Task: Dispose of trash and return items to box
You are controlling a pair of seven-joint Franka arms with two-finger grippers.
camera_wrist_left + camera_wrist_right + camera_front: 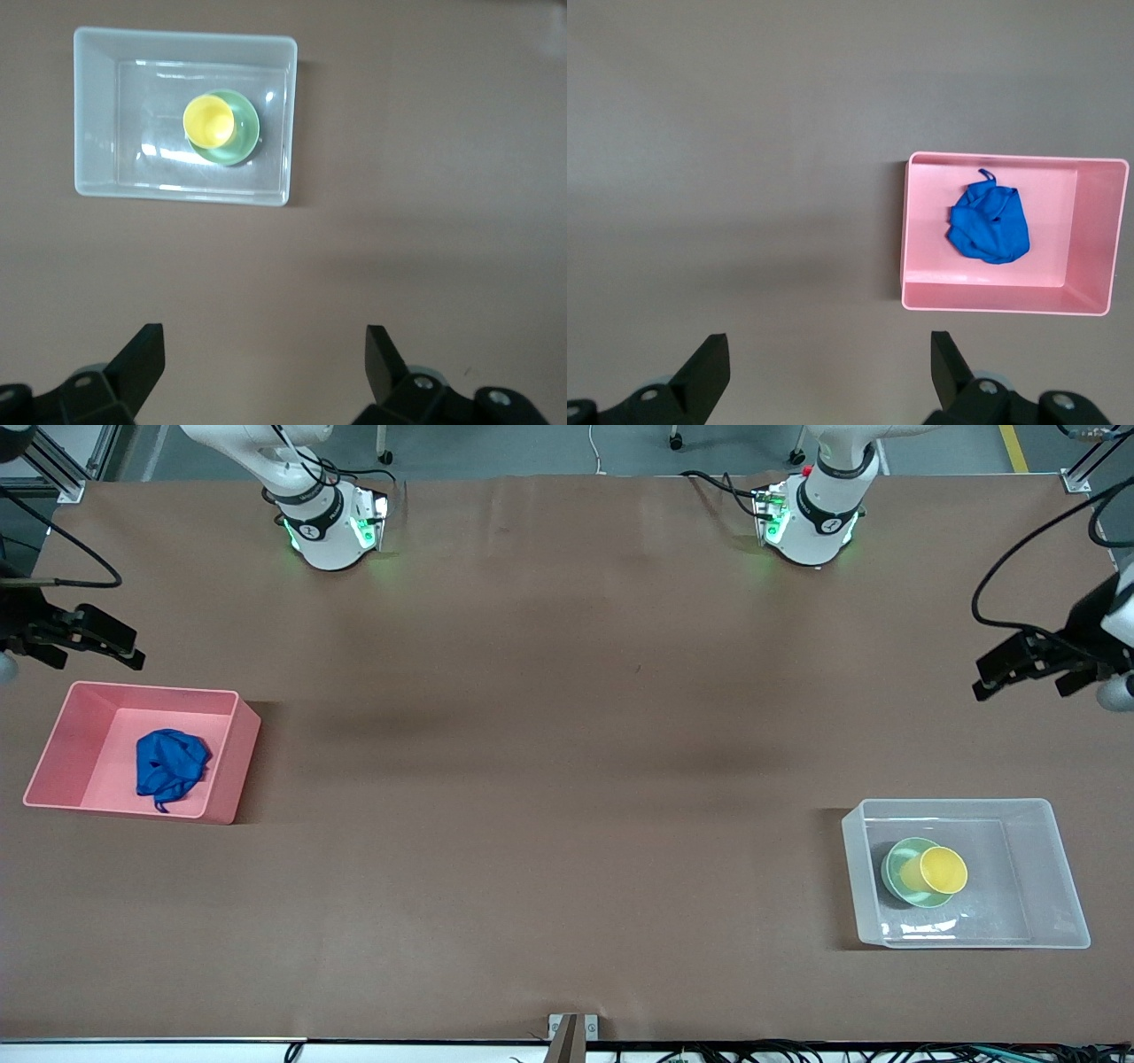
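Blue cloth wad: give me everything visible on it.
The blue cloth wad is bright blue fabric, crumpled into a rounded lump with wrinkled folds and one thin loose strand sticking out at its edge. It lies on the floor of the pink bin, roughly central, at the right arm's end of the table. Only the bin's floor touches it; neither gripper is on it.
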